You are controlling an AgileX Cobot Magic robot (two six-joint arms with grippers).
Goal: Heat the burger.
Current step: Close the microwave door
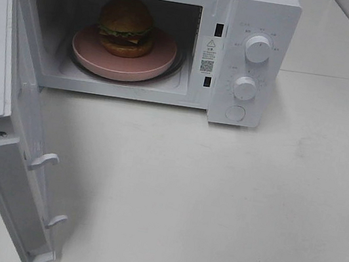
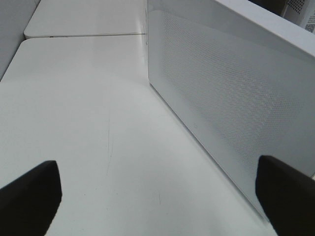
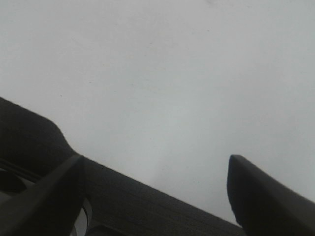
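Glossy brown-bunned burger [image 1: 127, 25] with green lettuce and yellow cheese sits on a round pink plate [image 1: 162, 59] inside the white countertop microwave [image 1: 260, 11]. It is well apart from both end effectors and in neither wrist view. Loading looks done, so the door is likely what needs handling next.

The white hinged microwave door [image 1: 23, 140] is swung fully out. The left end effector [image 2: 157, 196] hangs low over the white bench [image 1: 217, 197], fingers spread wide with nothing between them. The door's perforated outer face [image 2: 231, 98] is just beside one fingertip [image 2: 285, 196] and runs on ahead of it. My read is that it is parked there to push the door shut from outside; contact is not visible.

The right end effector [image 3: 155, 167] is also spread and empty, with only bare bench ahead of it. It is probably idle, or waiting for the two round white knobs [image 1: 258, 48] on the panel.

Hidden or unclear:
- Neither arm appears in the high view, so where the end effectors are relative to the microwave comes only from the wrist views.
- The right wrist view shows no landmark, so its place cannot be told.
- The door's lower corner is cut off in the high view.
- The knob markings and warning sticker are too small to read.
- The burger's lower bun is partly lost against the plate, and the turntable is mostly covered.
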